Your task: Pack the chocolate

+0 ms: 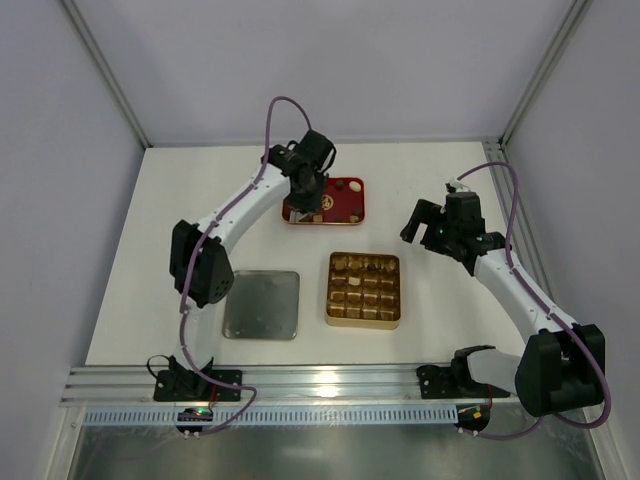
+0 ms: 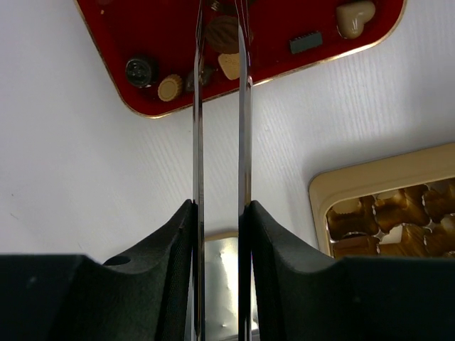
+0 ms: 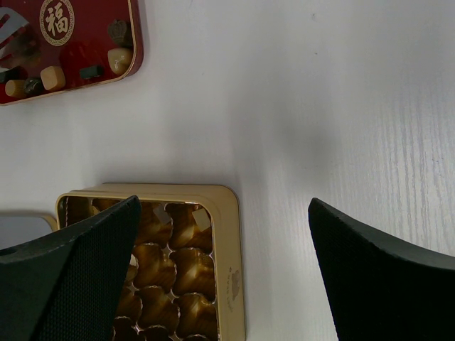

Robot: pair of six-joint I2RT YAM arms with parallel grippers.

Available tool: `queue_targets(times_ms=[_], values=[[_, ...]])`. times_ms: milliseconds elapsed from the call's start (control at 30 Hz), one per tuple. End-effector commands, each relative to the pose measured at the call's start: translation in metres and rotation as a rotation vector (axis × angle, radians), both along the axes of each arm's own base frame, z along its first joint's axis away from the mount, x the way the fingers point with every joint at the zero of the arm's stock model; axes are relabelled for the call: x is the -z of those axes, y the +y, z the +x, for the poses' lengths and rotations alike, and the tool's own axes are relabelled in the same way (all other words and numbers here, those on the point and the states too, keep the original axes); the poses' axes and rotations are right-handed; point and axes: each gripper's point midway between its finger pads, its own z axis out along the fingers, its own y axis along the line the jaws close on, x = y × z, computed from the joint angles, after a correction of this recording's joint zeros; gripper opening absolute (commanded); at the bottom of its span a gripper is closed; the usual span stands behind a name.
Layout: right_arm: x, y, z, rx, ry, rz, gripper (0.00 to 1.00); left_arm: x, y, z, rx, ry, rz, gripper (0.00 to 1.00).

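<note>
Several loose pieces of chocolate point(image 2: 170, 87) lie in the red tray point(image 2: 156, 28), seen at the table's back point(image 1: 350, 210). My left gripper point(image 2: 221, 21) reaches into that tray point(image 1: 308, 205). Its two long metal blades are shut on a dark brown ribbed chocolate point(image 2: 224, 37), with a pale squarish piece point(image 2: 229, 65) just below it. The gold compartment tray point(image 1: 363, 322) sits mid-table and holds a few pieces. My right gripper point(image 1: 418, 225) hangs wide open to the right of the red tray. In its own view it point(image 3: 223, 201) is above the gold tray's corner point(image 3: 233, 284), with nothing between its fingers.
A flat silver lid point(image 1: 261, 305) lies left of the gold tray. A metal rail point(image 1: 330, 385) runs along the near edge. White enclosure walls stand on both sides and at the back.
</note>
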Motion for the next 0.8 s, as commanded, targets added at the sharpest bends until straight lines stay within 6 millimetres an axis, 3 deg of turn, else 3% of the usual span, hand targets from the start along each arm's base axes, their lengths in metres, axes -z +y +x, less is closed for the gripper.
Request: queue_targets(times_ms=[0, 300, 767], values=[[-0.018, 0.002, 0.01, 0.004, -0.06, 0.01, 1.0, -0.053, -0.011, -0.017, 0.029, -0.084, -0.107, 0.34], [-0.02, 0.002, 0.011, 0.012, -0.068, 0.015, 1.0, -0.067, -0.032, -0.062, 0.082, -0.077, -0.146, 0.34], [-0.028, 0.0, 0.01, 0.031, -0.09, 0.017, 1.0, -0.079, -0.075, -0.152, 0.197, -0.067, -0.214, 0.34]])
